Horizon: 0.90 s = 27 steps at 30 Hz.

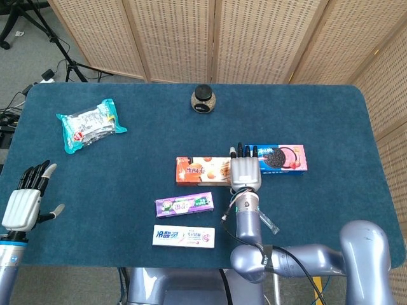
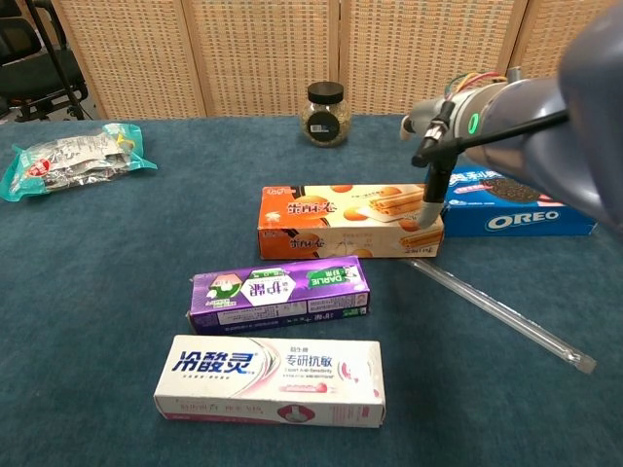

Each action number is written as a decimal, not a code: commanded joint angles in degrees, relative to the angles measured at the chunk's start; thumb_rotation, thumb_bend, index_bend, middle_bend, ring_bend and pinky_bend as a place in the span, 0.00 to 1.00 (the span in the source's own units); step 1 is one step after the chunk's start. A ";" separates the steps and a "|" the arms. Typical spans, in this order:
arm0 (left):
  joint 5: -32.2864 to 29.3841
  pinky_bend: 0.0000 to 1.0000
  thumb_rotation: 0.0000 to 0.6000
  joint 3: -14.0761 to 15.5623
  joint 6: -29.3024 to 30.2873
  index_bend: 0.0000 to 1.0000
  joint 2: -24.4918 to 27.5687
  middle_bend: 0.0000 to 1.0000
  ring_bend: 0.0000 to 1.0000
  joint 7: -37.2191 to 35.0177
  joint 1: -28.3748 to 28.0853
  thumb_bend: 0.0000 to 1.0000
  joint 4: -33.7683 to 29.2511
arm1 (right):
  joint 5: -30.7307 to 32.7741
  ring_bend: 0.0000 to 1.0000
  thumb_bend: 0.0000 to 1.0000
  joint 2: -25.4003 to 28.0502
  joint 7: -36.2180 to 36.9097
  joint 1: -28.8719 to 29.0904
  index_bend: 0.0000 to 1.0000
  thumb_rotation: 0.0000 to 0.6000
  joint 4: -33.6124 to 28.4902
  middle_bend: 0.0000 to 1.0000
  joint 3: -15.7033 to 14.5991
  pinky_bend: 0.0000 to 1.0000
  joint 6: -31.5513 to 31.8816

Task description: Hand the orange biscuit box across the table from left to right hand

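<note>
The orange biscuit box (image 1: pixel 200 170) (image 2: pixel 331 219) lies flat near the middle of the blue table (image 1: pixel 127 178), long side running left to right. My right hand (image 1: pixel 245 173) (image 2: pixel 438 165) is over the box's right end, fingers stretched forward. In the chest view its fingertips (image 2: pixel 428 206) hover above that end, with no grip around the box. My left hand (image 1: pixel 25 197) hovers at the table's front left edge, far from the box, fingers spread and holding nothing. It does not show in the chest view.
A blue Oreo box (image 1: pixel 286 157) (image 2: pixel 516 209) lies just right of the orange box. In front lie a purple box (image 1: pixel 184 204) (image 2: pixel 280 289), a white toothpaste box (image 1: pixel 183 236) (image 2: pixel 273 379) and a clear tube (image 2: pixel 506 321). A jar (image 1: pixel 203 100) stands at the back and a snack bag (image 1: pixel 89 124) at the far left.
</note>
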 commanded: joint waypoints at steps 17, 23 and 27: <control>-0.17 0.00 1.00 -0.87 -1.66 0.07 -0.19 0.00 0.00 0.39 0.20 0.21 0.26 | 4.26 0.00 0.10 -4.94 0.22 2.97 0.07 1.00 10.85 0.00 1.74 0.00 -10.94; 0.29 0.00 1.00 -0.90 -1.66 0.07 -0.26 0.00 0.00 0.82 0.30 0.21 0.04 | 4.15 0.00 0.10 -5.57 1.00 3.26 0.07 1.00 13.24 0.00 1.22 0.00 -14.88; 0.15 0.00 1.00 -1.01 -2.00 0.07 -0.21 0.00 0.00 1.03 0.34 0.21 -0.02 | 3.63 0.00 0.10 -6.13 1.77 3.54 0.07 1.00 14.76 0.00 0.70 0.00 -16.83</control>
